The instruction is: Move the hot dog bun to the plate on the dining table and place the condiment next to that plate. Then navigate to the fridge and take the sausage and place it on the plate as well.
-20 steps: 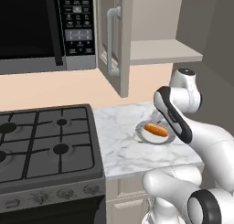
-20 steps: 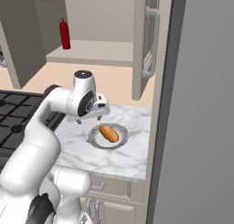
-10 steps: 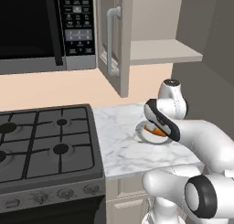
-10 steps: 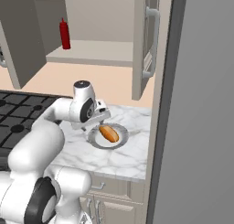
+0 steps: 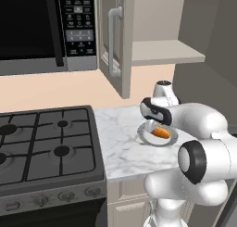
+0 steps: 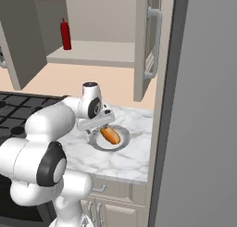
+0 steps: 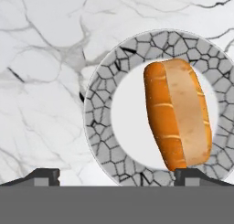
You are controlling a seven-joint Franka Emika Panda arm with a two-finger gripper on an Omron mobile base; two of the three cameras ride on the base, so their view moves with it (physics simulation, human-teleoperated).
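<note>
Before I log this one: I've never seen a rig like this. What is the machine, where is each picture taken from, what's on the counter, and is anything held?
It is a white robot arm on a driving base. Two cameras ride behind it, left and right; the third looks along its hand. On the marble counter, beside a gas stove, a small grey dish carries the hot dog bun. The gripper hangs just above it, fingers spread wide, holding nothing. A red condiment bottle stands on the open shelf above.

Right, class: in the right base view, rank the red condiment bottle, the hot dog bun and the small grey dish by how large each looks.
1. small grey dish
2. condiment bottle, though it stands farther from the camera
3. hot dog bun
</note>
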